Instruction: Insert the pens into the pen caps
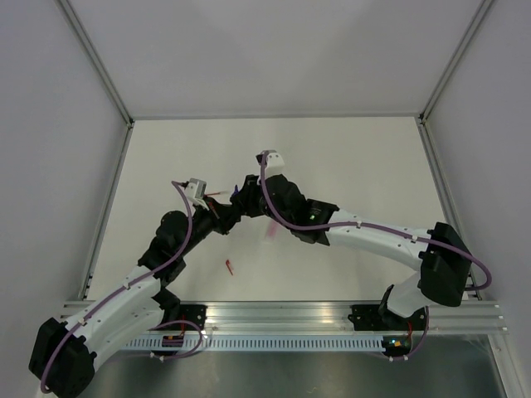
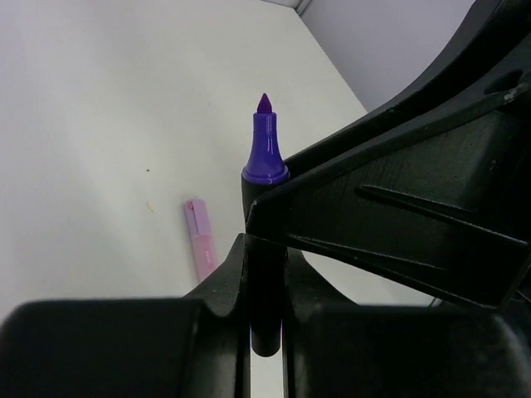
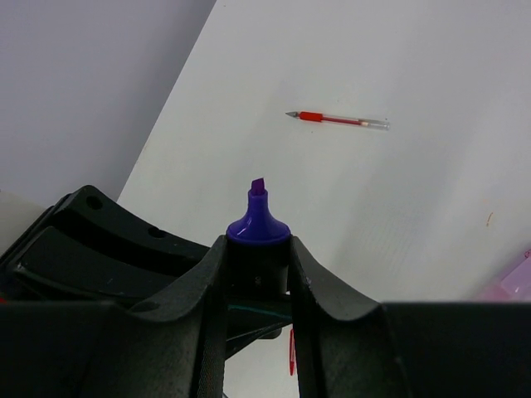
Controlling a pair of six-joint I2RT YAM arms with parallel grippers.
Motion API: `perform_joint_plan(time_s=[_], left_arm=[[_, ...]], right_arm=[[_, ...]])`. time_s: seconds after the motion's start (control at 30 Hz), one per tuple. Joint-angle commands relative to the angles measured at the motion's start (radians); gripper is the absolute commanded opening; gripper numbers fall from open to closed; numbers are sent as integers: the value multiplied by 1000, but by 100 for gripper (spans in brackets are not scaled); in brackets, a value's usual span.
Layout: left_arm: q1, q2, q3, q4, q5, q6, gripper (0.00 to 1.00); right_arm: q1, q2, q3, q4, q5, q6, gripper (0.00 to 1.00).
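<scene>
A thick marker with a dark barrel and a bare purple chisel tip [image 2: 265,149] is held by both grippers above the table; it also shows in the right wrist view [image 3: 258,220]. My left gripper [image 2: 264,250] is shut on its barrel, and my right gripper [image 3: 258,253] is shut just below the tip. They meet mid-table [image 1: 237,196]. A pale pink marker piece [image 2: 200,239] with a clip-like ridge lies on the table [image 1: 270,230]. The thin red pen [image 3: 336,120] lies uncapped. The tiny red cap [image 1: 230,267] lies apart, towards the near edge.
The white table [image 1: 357,166] is enclosed by grey walls and an aluminium frame [image 1: 332,315] along the near edge. Both arms [image 1: 373,236] arch over the middle of the table, and purple cables run along them.
</scene>
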Motion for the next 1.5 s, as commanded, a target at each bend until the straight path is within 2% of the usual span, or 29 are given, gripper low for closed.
perform_joint_plan(time_s=[0.0, 0.1, 0.2, 0.27, 0.37, 0.47, 0.5, 0.53, 0.63, 0.73, 0.9, 0.97, 1.13, 1.27, 1.47], left_arm=[[-5, -2, -3, 98, 105, 28, 2], [-5, -3, -4, 95, 100, 28, 2], [-5, 6, -9, 93, 83, 24, 2], [-5, 12, -9, 90, 65, 22, 2], [-5, 23, 2, 75, 57, 37, 2], [-5, 3, 6, 37, 18, 53, 2], [-5, -15, 6, 30, 4, 54, 2], [-5, -26, 6, 9, -28, 56, 2], [-5, -69, 3, -17, -58, 62, 2], [-5, -95, 0, -42, -100, 68, 2], [-5, -126, 2, -83, -168, 76, 2], [-5, -130, 5, -89, -174, 73, 2], [-5, -135, 3, -94, -185, 71, 2], [-5, -135, 6, -98, -188, 71, 2], [-5, -133, 8, -102, -190, 73, 2]], right_arm=[[7, -49, 8, 16, 62, -5, 35], [1, -77, 66, -83, 140, -29, 54], [-16, -150, 68, -212, 212, -35, 63], [-36, -198, 19, -254, 224, -11, 65], [-74, -273, -35, -346, 247, 26, 66], [-192, -333, -101, -491, 251, 66, 66], [-279, -348, -140, -519, 241, 95, 65], [-316, -377, -221, -533, 226, 168, 64], [-390, -417, -322, -545, 252, 294, 62], [-450, -424, -348, -633, 316, 349, 63], [-602, -414, -424, -665, 266, 393, 65], [-616, -396, -467, -644, 238, 385, 66], [-628, -318, -511, -490, 107, 206, 68], [-628, -240, -514, -504, 120, 251, 67], [-628, -216, -556, -489, 129, 317, 66]])
